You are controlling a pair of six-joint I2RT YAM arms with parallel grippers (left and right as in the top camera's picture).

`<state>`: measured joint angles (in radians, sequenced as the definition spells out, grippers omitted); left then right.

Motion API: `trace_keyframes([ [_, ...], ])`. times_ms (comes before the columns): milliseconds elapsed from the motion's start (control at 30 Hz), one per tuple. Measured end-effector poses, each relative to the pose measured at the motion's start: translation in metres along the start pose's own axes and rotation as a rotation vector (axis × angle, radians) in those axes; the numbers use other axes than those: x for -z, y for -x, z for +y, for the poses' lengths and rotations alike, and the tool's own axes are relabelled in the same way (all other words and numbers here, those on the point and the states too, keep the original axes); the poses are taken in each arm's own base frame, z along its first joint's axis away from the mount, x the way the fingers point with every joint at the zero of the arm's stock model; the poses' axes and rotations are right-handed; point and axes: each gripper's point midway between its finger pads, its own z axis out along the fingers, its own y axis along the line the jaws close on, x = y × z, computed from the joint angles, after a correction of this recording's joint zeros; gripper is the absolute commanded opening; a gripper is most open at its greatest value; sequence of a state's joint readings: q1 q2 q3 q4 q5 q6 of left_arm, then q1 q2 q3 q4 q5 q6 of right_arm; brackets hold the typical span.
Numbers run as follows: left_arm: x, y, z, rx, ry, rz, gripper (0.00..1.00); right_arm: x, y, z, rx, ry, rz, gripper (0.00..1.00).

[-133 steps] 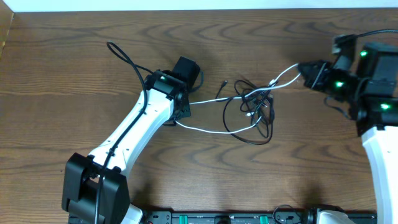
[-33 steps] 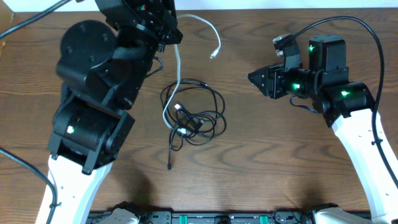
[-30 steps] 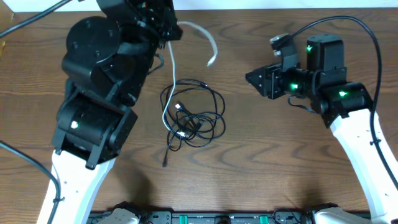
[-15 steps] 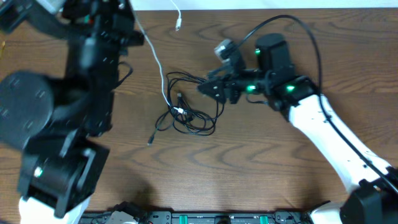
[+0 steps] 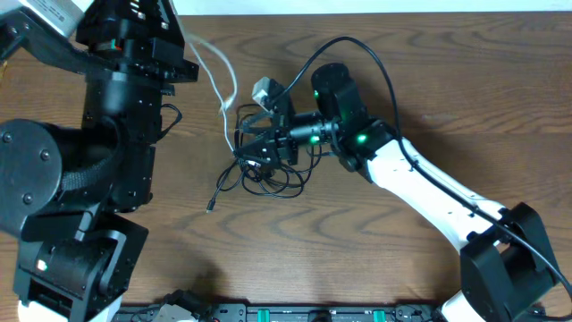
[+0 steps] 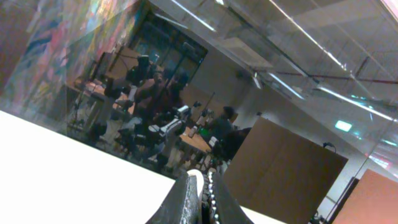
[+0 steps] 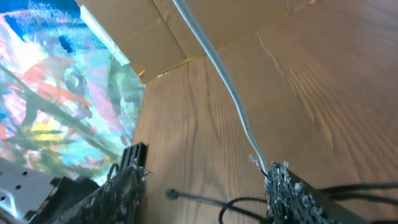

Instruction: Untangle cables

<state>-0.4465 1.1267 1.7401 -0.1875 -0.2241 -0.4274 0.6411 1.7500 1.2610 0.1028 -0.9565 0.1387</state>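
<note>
White cable runs toward 11 o'clock from the black cables, pinched between the left fingers. Right fingers stand wide high above that tangle.

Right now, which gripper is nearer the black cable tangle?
Right. The right gripper is open high above the black cable tangle; the left gripper is well off to the left, shut on the white cable.

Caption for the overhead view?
Right tool reaches over the black cable tangle while the left arm holds the white cable off the table.
</note>
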Motion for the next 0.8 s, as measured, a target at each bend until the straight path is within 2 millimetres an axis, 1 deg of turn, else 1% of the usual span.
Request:
trace_keyframes([
  [133, 0.000, -0.001, 0.001, -0.004, 0.002, 0.004, 0.08, -0.015, 0.006, -0.009, 0.042, -0.029, -0.046, 0.63],
  [233, 0.000, -0.002, 0.001, -0.008, 0.004, 0.008, 0.08, -0.027, 0.011, -0.014, 0.068, -0.042, -0.087, 0.58],
  [267, 0.000, -0.002, 0.001, -0.009, 0.005, 0.010, 0.08, -0.030, 0.010, -0.015, 0.064, -0.048, -0.092, 0.55],
  [333, 0.000, -0.003, 0.002, -0.010, 0.007, 0.013, 0.08, -0.036, 0.008, -0.022, 0.041, -0.075, -0.099, 0.46],
  [367, 0.000, -0.004, 0.002, -0.010, 0.008, 0.015, 0.08, -0.037, 0.007, -0.025, 0.028, -0.090, -0.102, 0.38],
  [433, 0.000, -0.005, 0.002, -0.012, 0.010, 0.018, 0.08, -0.039, 0.005, -0.033, -0.001, -0.121, -0.106, 0.18],
  [467, 0.000, -0.005, 0.003, -0.013, 0.011, 0.021, 0.08, -0.038, 0.004, -0.036, -0.013, -0.134, -0.109, 0.09],
  [533, 0.000, -0.007, 0.004, -0.015, 0.015, 0.027, 0.08, -0.036, 0.005, -0.042, -0.035, -0.154, -0.116, 0.01],
  [700, 0.000, -0.009, 0.005, -0.018, 0.019, 0.036, 0.07, -0.024, 0.012, -0.057, -0.100, -0.192, -0.151, 0.01],
  [800, 0.000, -0.009, 0.005, -0.018, 0.020, 0.038, 0.08, -0.010, 0.016, -0.070, -0.160, -0.215, -0.173, 0.01],
])
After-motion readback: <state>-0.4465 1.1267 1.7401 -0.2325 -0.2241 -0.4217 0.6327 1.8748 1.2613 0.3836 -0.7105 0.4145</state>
